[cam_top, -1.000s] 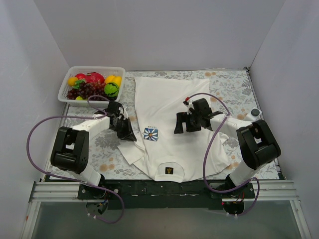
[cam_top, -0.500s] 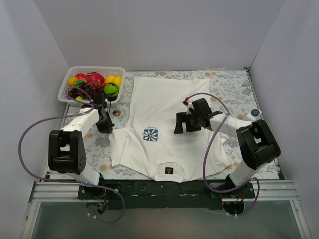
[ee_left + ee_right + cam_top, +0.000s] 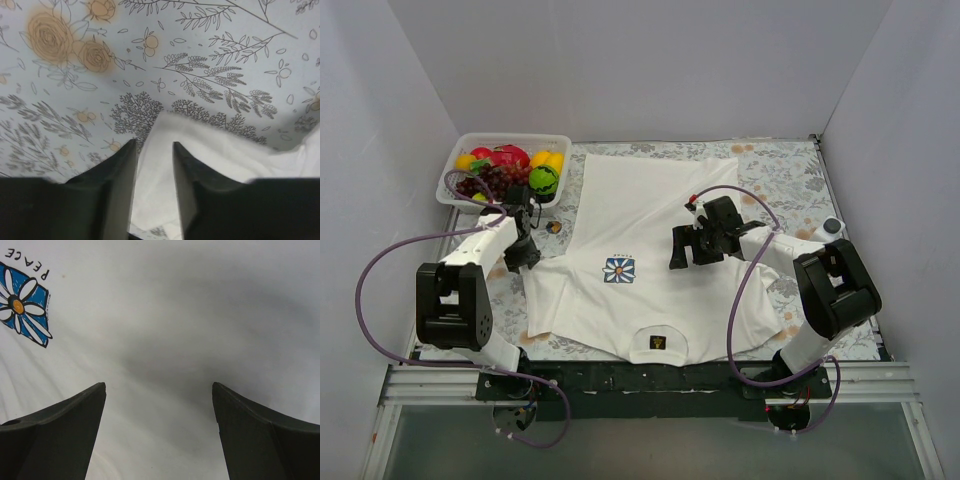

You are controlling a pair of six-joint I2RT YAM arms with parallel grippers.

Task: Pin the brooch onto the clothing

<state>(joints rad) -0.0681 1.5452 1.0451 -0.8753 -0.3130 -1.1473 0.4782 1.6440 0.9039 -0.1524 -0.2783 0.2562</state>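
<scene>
The left gripper (image 3: 154, 145), jaws narrowly parted, is resting at the sleeve (image 3: 215, 150) of the T-shirt (image 3: 650, 215) lying flat mid-table, the right gripper (image 3: 159, 385) is hovering wide open above its chest, and a straight vertical lift-off is looking safest for keeping that sleeve spread.

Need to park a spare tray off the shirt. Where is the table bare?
Bare tablecloth far right, between the T-shirt and the right wall. A narrow strip near left, between the left arm and the sleeve. Crowded: far-left corner, with the fruit basket, the left tool and a small dark round item.
</scene>
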